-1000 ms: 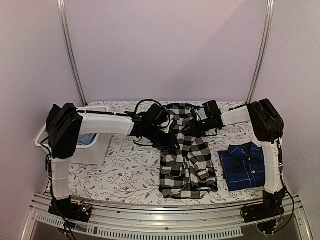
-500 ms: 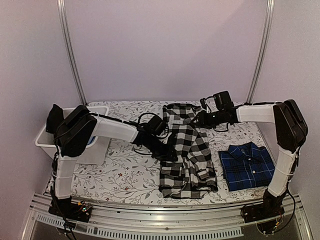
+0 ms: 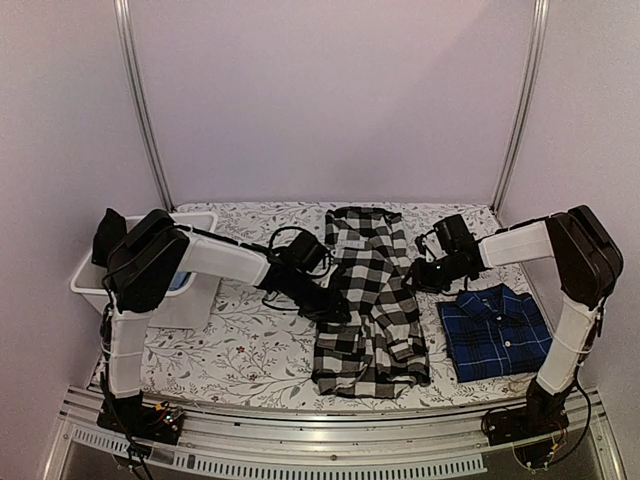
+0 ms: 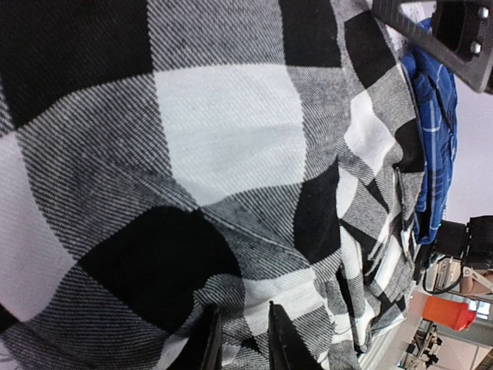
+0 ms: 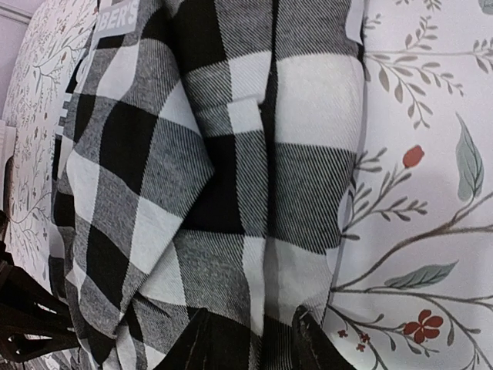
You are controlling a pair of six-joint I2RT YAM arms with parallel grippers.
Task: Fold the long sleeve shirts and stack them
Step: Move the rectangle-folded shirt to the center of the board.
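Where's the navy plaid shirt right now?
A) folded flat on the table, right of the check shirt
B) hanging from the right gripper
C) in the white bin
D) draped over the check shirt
A: in the top view the navy plaid shirt lies folded flat on the table, on the right of the black-and-white check shirt, with no gripper on it.

table (image 3: 250, 350) | check shirt (image 3: 370, 300) centre | navy plaid shirt (image 3: 495, 332) right | white bin (image 3: 195, 300) left

Black-and-white check shirt (image 3: 370, 290); navy plaid shirt (image 3: 495, 335)
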